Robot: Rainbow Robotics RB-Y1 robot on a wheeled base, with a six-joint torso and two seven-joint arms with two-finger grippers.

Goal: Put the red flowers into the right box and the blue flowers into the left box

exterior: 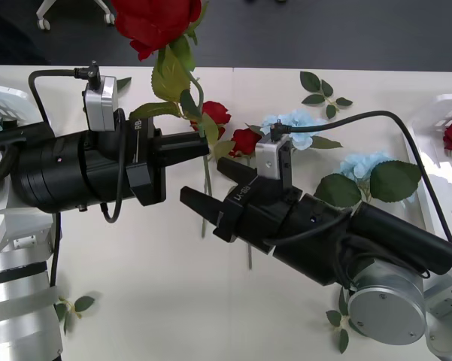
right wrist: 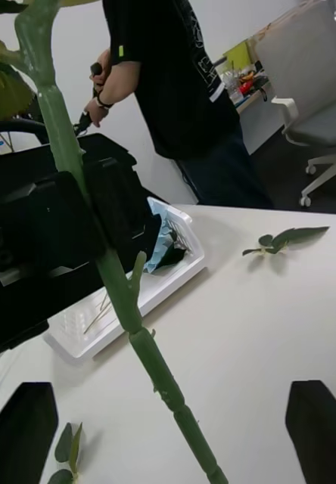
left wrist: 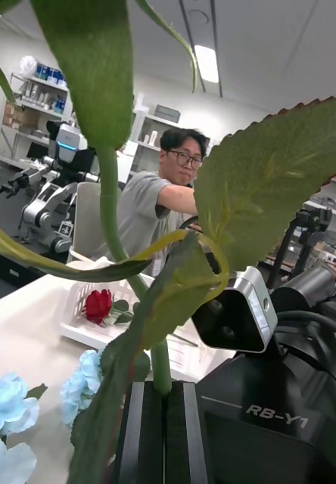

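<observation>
- Pinching the thin green stem of a red rose (exterior: 156, 21) at upper centre of the front view, left gripper (exterior: 203, 144) pressed together on it.
- Waiting spread at centre, right gripper (exterior: 210, 188) straddling the lower stem.
- Handling probably light and bendy; taking the stiffer stem, not the petals.
- Resting at right edge, right box (exterior: 436, 120).

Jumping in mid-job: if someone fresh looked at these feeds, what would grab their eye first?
First, the big red rose held up high above the table's far left-centre, its stem clamped in the shut left tool. Next, the right tool just beside it, open around the lower stem, as if for a handover. Behind, two red roses and blue flowers lie on the table, and one rose lies in the right box.
</observation>
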